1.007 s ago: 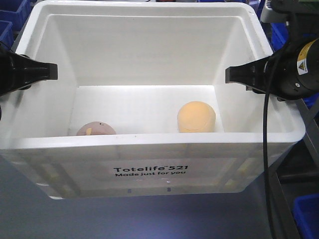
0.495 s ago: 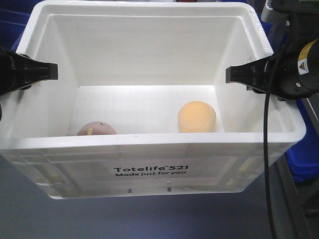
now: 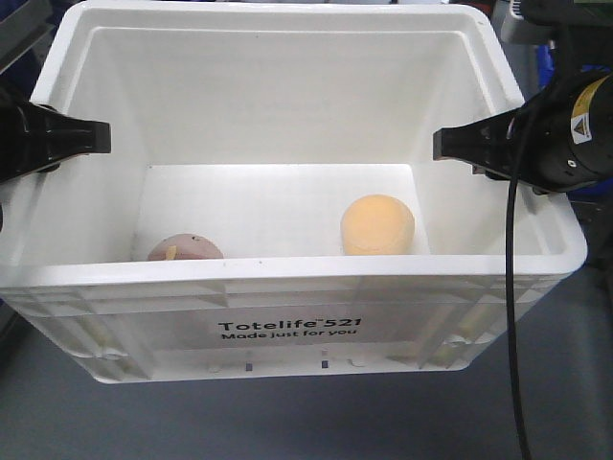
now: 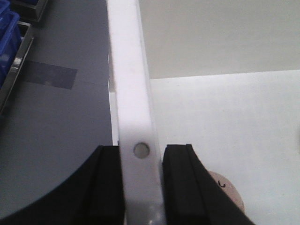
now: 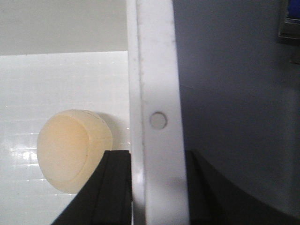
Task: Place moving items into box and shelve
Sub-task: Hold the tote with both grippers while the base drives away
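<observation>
The box [image 3: 287, 274], a big white crate printed "Totelife 521", fills the front view. Both moving items lie on its floor: a pinkish-brown one [image 3: 184, 249] at the near left and a yellow-orange one [image 3: 377, 225] at the right. My left gripper [image 3: 100, 137] is shut on the box's left rim [image 4: 129, 70], its two black fingers [image 4: 105, 187] on either side of the wall. My right gripper [image 3: 441, 144] is shut on the right rim [image 5: 152, 56]. The yellow item [image 5: 70, 150] shows beside the right gripper's inner finger. The pinkish item [image 4: 229, 192] peeks past the left gripper's inner finger.
Grey floor lies under and around the box, with a darker tape patch [image 4: 49, 75] on the left. A blue bin [image 4: 7, 42] and a metal rail stand at the far left. A bit of blue bin [image 3: 546, 53] shows behind the right arm.
The box, both items and both grippers keep their places in the view. The background has slid: the blue bins at the right and upper left have passed out of sight.
</observation>
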### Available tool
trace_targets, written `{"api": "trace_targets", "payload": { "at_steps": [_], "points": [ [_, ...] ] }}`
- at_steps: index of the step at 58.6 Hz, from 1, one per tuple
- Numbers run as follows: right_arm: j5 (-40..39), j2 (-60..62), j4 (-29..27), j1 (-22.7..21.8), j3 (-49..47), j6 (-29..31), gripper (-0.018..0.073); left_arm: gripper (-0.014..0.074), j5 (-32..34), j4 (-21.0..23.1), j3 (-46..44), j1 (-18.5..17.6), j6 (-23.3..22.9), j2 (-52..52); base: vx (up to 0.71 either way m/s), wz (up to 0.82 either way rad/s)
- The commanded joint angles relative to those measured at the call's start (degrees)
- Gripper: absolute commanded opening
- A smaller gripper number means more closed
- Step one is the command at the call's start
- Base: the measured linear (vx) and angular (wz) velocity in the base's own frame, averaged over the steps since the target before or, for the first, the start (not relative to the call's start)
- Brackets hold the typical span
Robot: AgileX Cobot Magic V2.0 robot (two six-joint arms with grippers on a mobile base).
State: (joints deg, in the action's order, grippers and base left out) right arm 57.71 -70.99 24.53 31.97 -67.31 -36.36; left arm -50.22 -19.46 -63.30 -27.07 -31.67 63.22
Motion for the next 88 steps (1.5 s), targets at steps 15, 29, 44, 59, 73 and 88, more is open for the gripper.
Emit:
{"api": "trace_targets", "payload": {
  "at_steps": [15, 29, 44, 59, 73, 88],
  "points": [
    [-4.37, 2.11, 6.71, -0.48, -2.37, -0.13, 0.006, 0.0147, 5.32, -4.41, -2.47, -0.09, 0.88, -2.0, 0.15, 0.51],
    [-4.37, 2.11, 6.71, -0.48, -2.37, -0.13, 0.006, 0.0147, 5.32, -4.41, -2.47, -0.09, 0.88, -2.0, 0.14, 0.51],
    [-4.37, 2.11, 6.71, -0.48, -2.37, -0.13, 0.006, 0.0147, 5.32, -4.41, -2.47, -0.09, 0.88, -2.0, 0.13, 0.51],
    [-4.37, 2.11, 6.71, -0.48, -2.37, -0.13, 0.006, 0.0147, 5.32, -4.41, -2.47, -0.09, 0.88, -2.0, 0.12, 0.49],
    [-4.37, 2.11, 6.71, -0.48, -2.37, -0.13, 0.006, 0.0147, 5.32, -4.41, -2.47, -0.09, 0.88, -2.0, 0.12, 0.55],
    [-4.37, 2.11, 6.71, -0.48, -2.37, -0.13, 0.006, 0.0147, 5.32, -4.41, -2.47, -0.09, 0.88, -2.0, 0.11, 0.62]
  ]
}}
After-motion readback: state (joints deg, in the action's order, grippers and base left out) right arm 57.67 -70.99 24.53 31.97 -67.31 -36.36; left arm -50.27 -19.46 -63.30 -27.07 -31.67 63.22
